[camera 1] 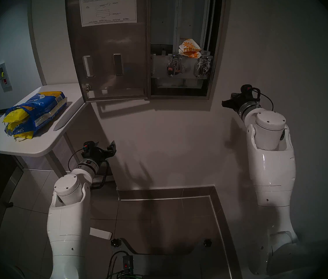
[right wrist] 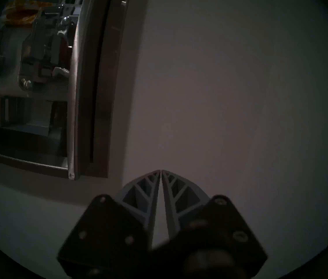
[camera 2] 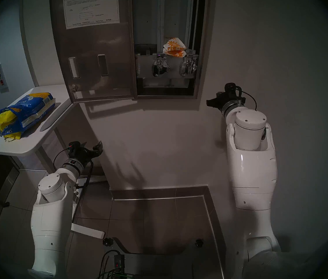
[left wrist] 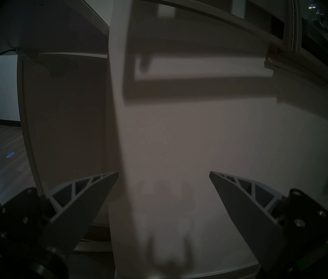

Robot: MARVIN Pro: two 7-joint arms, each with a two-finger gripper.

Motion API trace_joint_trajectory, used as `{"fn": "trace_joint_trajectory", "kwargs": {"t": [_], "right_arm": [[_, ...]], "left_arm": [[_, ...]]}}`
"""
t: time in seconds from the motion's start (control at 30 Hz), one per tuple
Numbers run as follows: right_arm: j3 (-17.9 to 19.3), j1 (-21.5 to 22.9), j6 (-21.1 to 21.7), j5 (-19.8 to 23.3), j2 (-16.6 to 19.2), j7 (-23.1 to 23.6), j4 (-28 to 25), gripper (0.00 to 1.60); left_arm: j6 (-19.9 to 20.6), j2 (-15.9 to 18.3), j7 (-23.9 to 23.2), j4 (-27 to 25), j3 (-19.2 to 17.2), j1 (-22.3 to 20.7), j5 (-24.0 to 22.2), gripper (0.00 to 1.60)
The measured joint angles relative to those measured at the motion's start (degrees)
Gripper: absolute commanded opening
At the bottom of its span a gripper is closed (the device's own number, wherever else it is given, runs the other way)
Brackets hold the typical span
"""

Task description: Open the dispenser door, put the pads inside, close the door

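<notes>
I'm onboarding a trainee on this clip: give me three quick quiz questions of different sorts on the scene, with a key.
1. True or false: the brushed-steel dispenser door stands open.
2. Which gripper has its fingers pressed together: left gripper or right gripper?
3. Where are the yellow-wrapped pads? A) inside the dispenser B) in the torn blue plastic bag on the white table C) held by a gripper

Key: 1 true; 2 right; 3 B.

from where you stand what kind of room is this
Most likely a public restroom. A steel wall dispenser stands with its dispenser door swung open, flower-print packets sit inside it, and a blue bag of yellow pads lies on a white shelf above a tiled floor.
</notes>
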Motion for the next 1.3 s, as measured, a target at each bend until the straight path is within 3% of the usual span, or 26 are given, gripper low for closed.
{"fn": "trace_joint_trajectory", "kwargs": {"t": [0.4,0.77,1.3], "right_arm": [[-0.20,0.01,0.42,-0.26,0.08,-0.34,0.07,0.51],[-0.16,0.01,0.29,-0.28,0.24,-0.43,0.09,0.51],[-0.16,0.01,0.27,-0.28,0.35,-0.51,0.11,0.51]], "left_arm": [[-0.06,0.08,-0.01,0.15,0.13,-0.05,0.01,1.60],[-0.99,0.68,-0.45,3.74,3.11,-3.34,1.14,1.60],[-0.91,0.75,-2.68,-3.52,3.59,-5.85,-1.69,1.60]]}}
